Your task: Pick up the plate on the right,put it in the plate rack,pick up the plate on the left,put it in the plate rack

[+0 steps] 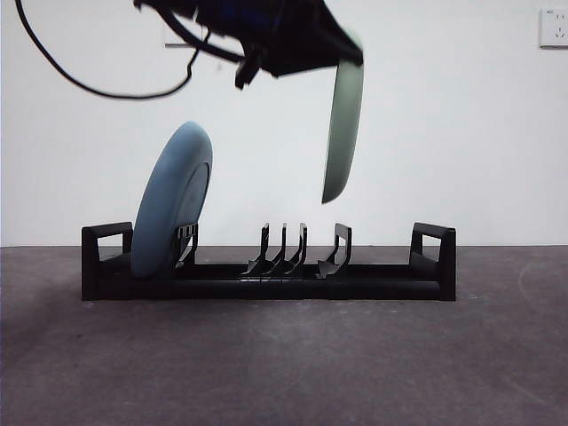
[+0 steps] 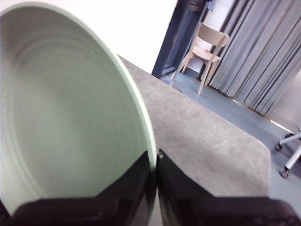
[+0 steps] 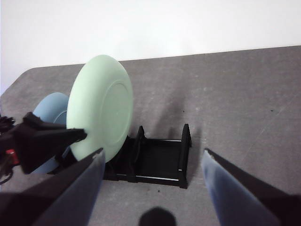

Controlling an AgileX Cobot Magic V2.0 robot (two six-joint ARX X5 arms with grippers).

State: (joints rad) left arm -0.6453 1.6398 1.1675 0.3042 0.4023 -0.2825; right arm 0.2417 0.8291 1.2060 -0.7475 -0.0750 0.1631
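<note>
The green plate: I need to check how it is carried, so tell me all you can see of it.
The green plate is pale green, round and smooth, with a shallow raised rim and faint concentric rings inside. It hangs in the air nearly upright, on edge, above the prongs of the plate rack, touching neither the rack nor the blue plate already standing at one end. Only the left gripper touches it, its jaws shut on the rim.

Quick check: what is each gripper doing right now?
Left gripper: shut on the green plate, above the plate rack.
Right gripper: open, holding nothing.
</note>
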